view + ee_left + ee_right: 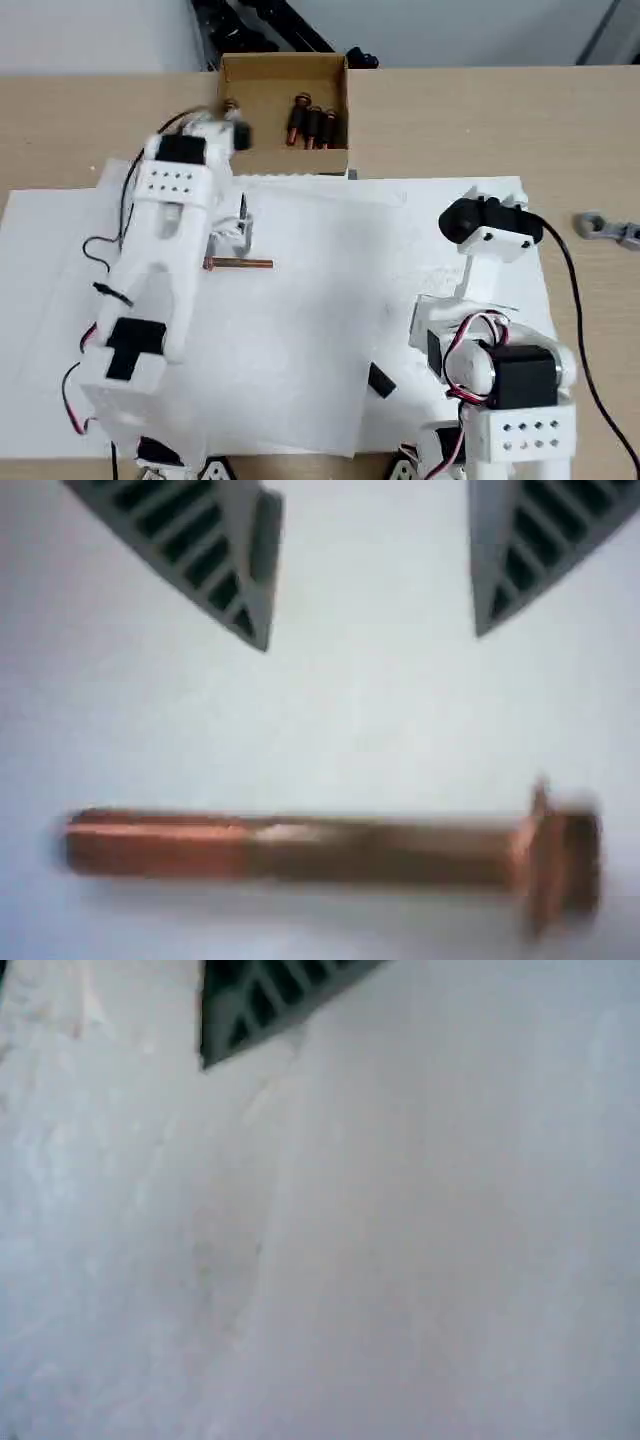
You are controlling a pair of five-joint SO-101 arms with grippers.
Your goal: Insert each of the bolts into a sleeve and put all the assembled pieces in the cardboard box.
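At the worktop's [600, 120] near right corner the right arm [495, 300] sits folded; whether its grasp is open or closed cannot be told. Toward the left edge a bolt [238, 264] lies flat on the white sheet [320, 330]. The left fingers [200, 550] are spread apart just beside it, holding nothing. At the far edge the box [283, 60] holds four assembled pieces [312, 122].
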